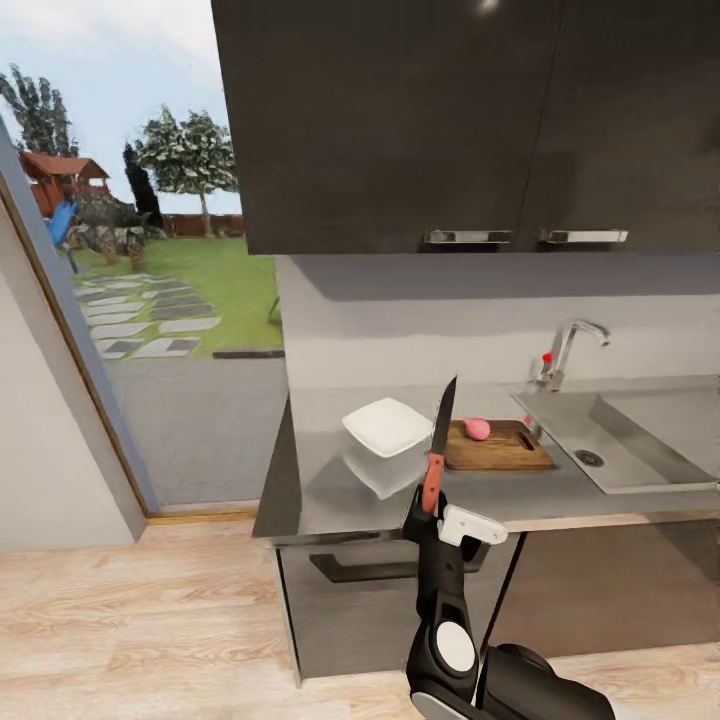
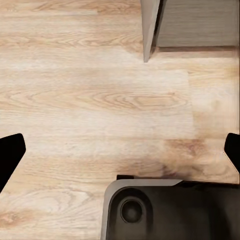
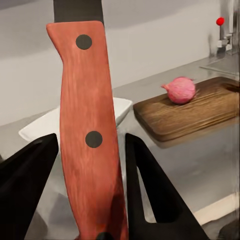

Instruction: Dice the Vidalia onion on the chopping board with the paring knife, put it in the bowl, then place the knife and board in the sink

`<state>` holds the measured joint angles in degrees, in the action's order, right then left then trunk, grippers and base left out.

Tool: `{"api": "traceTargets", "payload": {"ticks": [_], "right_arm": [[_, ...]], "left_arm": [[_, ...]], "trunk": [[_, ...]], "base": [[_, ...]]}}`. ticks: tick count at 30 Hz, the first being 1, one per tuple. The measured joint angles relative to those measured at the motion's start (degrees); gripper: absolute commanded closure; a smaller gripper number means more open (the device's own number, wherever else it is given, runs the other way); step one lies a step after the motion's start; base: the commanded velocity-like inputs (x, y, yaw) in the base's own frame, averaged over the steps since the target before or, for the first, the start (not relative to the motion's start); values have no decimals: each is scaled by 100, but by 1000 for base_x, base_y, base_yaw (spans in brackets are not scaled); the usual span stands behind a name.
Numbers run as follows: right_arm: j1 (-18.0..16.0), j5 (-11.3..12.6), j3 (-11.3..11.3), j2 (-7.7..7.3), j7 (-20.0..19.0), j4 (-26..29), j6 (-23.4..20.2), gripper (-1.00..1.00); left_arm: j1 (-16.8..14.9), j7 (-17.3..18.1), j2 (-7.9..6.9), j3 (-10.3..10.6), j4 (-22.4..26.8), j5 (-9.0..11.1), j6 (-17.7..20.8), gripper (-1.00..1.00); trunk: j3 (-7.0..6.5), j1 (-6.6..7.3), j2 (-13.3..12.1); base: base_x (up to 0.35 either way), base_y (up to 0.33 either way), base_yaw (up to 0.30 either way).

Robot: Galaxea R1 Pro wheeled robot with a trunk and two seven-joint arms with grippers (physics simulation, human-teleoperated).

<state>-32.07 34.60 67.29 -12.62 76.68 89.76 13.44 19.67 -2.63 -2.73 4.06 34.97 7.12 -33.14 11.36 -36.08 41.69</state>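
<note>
R gripper (image 1: 432,512) pinching paring knife (image 1: 440,440) upright by red handle, dark blade up; L gripper (image 2: 120,150) fingers spread.

The right arm (image 1: 440,590) was glossy black, its wrist link carrying a round white disc and a white angular cover plate near the top. A rounded black shell bulged at its base. The right gripper (image 3: 90,165) had two matte black fingers (image 3: 150,190), wedge-shaped and tapering to points. The left gripper (image 2: 120,150) showed black fingertips (image 2: 10,155), above a dark grey rounded base with a circular recess
</note>
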Motion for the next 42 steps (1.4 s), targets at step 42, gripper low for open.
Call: {"api": "traceTargets", "payload": {"ticks": [42], "right_arm": [[-1,-51,-1704,302,-1952,-58,-2357,100]], "left_arm": [[1,0,-9,0,-180,11,-8,-100]], "trunk": [[0,0,0]], "base": [[40,-227,0]]}}
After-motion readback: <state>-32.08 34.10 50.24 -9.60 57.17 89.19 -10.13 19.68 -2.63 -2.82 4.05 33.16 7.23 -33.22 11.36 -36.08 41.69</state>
